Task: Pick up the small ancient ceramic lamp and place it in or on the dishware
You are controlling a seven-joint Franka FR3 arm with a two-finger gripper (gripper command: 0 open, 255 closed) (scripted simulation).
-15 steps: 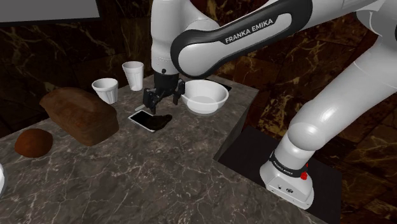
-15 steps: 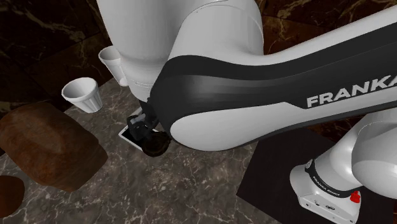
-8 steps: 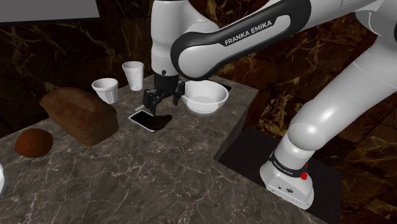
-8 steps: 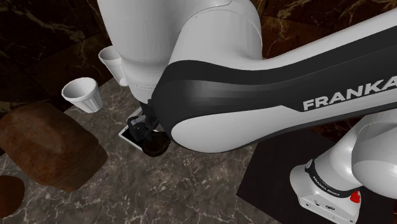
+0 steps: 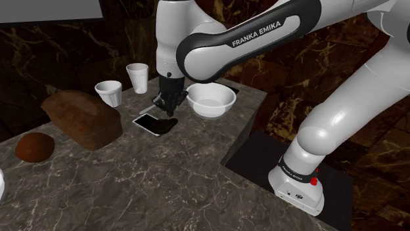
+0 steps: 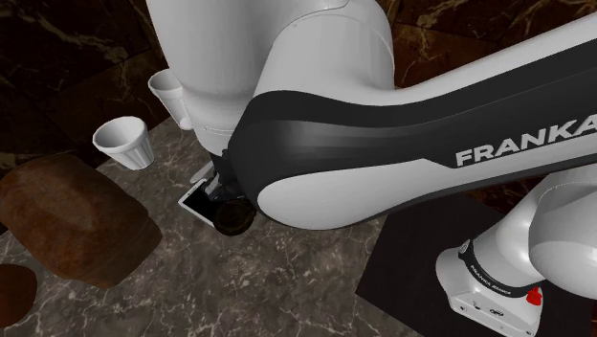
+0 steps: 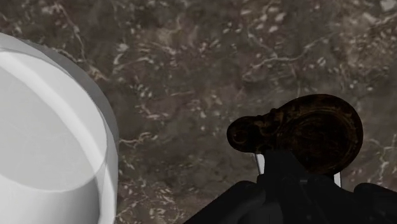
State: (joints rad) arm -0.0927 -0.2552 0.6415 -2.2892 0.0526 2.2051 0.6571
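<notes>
The small dark brown lamp [image 5: 168,124] lies on the marble counter, partly on a phone [image 5: 146,122]. My black gripper [image 5: 167,113] stands straight above the lamp with its fingers drawn together at the lamp's top edge. In the wrist view the fingers [image 7: 280,191] meet over the near rim of the round lamp [image 7: 312,127], whose spout points toward the white bowl [image 7: 44,140]. That bowl [image 5: 211,100] sits just to the shoulder view's right of the lamp. In the second exterior view the gripper [image 6: 218,191] comes down onto the lamp [image 6: 232,220].
Two white cups [image 5: 109,92] [image 5: 138,77] stand behind the phone. A big brown loaf [image 5: 82,117] and a small round one [image 5: 34,146] lie toward the shoulder view's left. The counter edge runs just past the bowl, above the stand's dark mat [image 5: 263,154].
The fingers stood wide apart over the lamp in both earlier frames; now they have come together on it. The arm has hardly moved and the lamp lies where it was.
</notes>
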